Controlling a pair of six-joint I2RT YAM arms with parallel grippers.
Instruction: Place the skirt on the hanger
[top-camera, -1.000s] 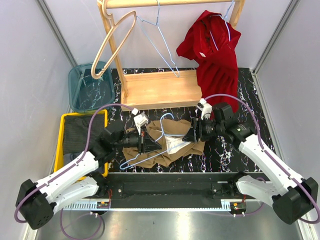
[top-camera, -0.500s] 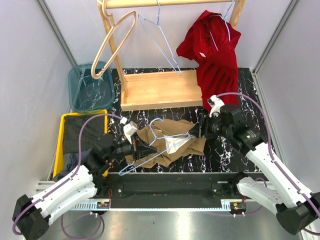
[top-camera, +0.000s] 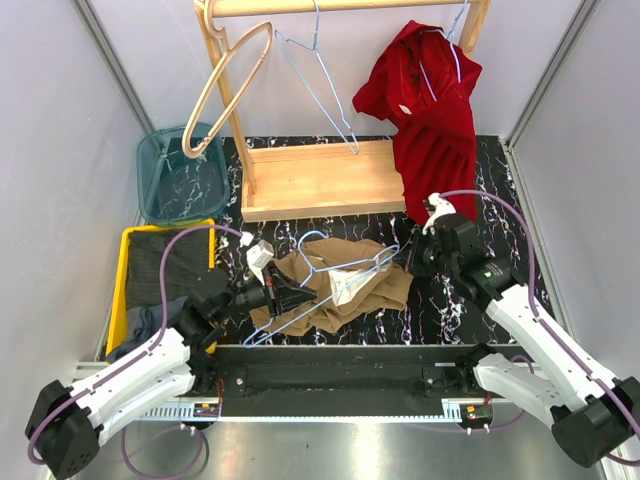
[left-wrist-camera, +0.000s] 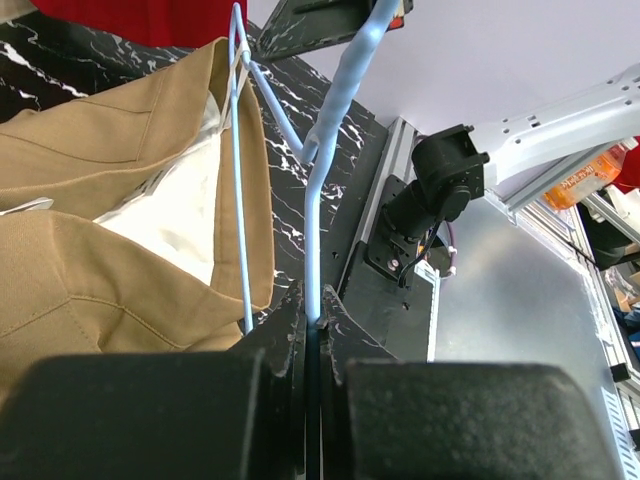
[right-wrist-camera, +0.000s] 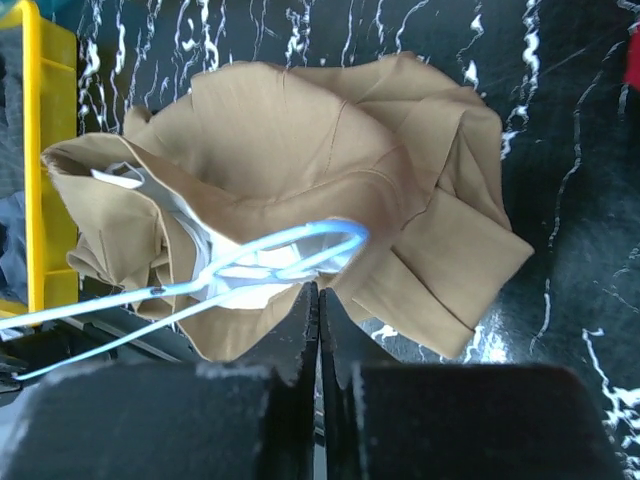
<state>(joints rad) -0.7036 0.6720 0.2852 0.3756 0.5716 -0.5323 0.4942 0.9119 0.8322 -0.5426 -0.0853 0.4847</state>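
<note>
Gripping the blue hanger (left-wrist-camera: 311, 220) by its wire, my left hand (left-wrist-camera: 312, 305) is clamped tight, while my right hand (right-wrist-camera: 318, 295) is closed on nothing just beside the hanger's far end. The tan skirt (top-camera: 365, 290) lies crumpled on the surface (top-camera: 450, 300) under the hanger. Risk noted: held at one point, the thin wire may twist or slip, letting the fabric slide off.

A red garment (top-camera: 425, 110) hangs far right on a wooden rack (top-camera: 320, 178). Left of the rack sits a teal basket (top-camera: 143, 180); nearer, a yellow bin (top-camera: 120, 290) holds dark cloth, all on the black marbled surface (top-camera: 480, 195)
</note>
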